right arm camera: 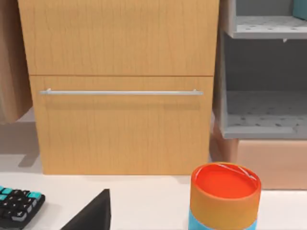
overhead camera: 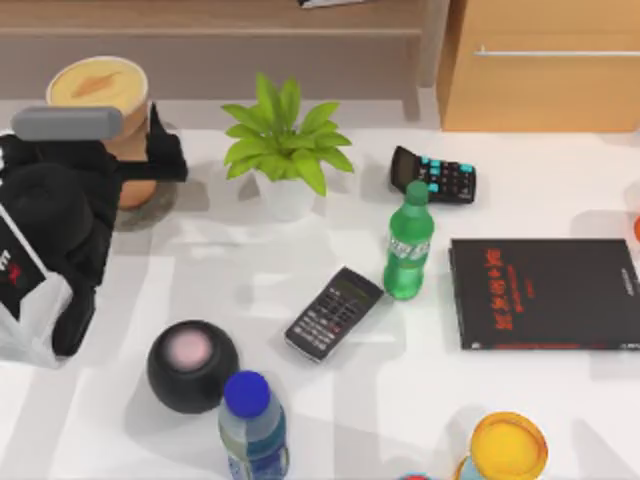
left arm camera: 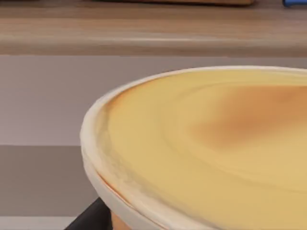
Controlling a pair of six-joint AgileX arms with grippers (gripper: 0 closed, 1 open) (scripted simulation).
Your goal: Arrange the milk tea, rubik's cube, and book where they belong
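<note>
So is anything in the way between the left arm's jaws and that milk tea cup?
Nothing visible. The left gripper is already at the milk tea, at the table's back left, with a dark finger against the cup's side. The nearest other thing, the plant, stands apart to the cup's right.

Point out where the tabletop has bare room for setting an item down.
Bare table lies between the black book and the yellow-lidded can, and between the plant and the remote. It is crowded near the front, around the black sphere and blue-capped bottle. The left gripper is at the milk tea, far left.
</note>
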